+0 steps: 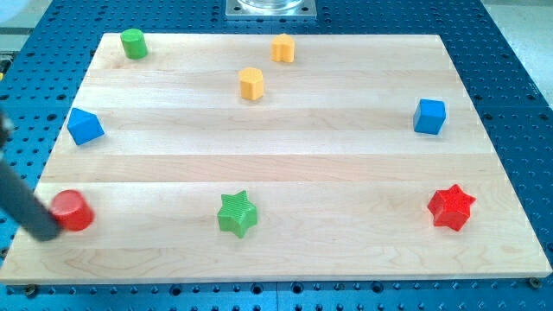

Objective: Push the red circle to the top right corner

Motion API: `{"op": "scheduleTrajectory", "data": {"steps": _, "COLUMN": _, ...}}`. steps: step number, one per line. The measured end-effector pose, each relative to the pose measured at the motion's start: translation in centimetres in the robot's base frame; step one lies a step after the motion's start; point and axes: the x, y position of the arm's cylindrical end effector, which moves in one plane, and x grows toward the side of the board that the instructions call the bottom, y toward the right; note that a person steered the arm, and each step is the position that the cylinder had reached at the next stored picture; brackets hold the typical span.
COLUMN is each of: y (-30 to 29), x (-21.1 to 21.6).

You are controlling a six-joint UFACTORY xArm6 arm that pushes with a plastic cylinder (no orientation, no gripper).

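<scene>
The red circle [73, 210] is a short red cylinder near the board's bottom left corner. My dark rod comes in from the view's left edge, and my tip [45, 231] rests just left of and slightly below the red circle, touching or nearly touching it. The board's top right corner [432, 43] lies far across the wooden board [285, 147] from the red circle.
A blue block [85, 126] sits at the left edge, a green cylinder [133, 43] at the top left. Two yellow blocks [251, 84] [283, 48] sit top centre. A blue cube [429, 116] sits right, a red star [451, 207] bottom right, a green star [238, 213] bottom centre.
</scene>
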Motion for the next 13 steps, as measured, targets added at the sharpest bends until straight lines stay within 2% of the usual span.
{"op": "scheduleTrajectory", "data": {"steps": 4, "y": 32.1, "x": -18.3}}
{"op": "scheduleTrajectory", "data": {"steps": 5, "y": 34.0, "x": -23.2}}
{"op": "scheduleTrajectory", "data": {"steps": 9, "y": 25.3, "x": -21.7}}
{"op": "scheduleTrajectory", "data": {"steps": 10, "y": 27.5, "x": -25.9}}
{"op": "scheduleTrajectory", "data": {"steps": 11, "y": 29.4, "x": -27.1}}
{"op": "scheduleTrajectory", "data": {"steps": 12, "y": 24.8, "x": -26.7}}
{"op": "scheduleTrajectory", "data": {"steps": 13, "y": 27.9, "x": -28.6}}
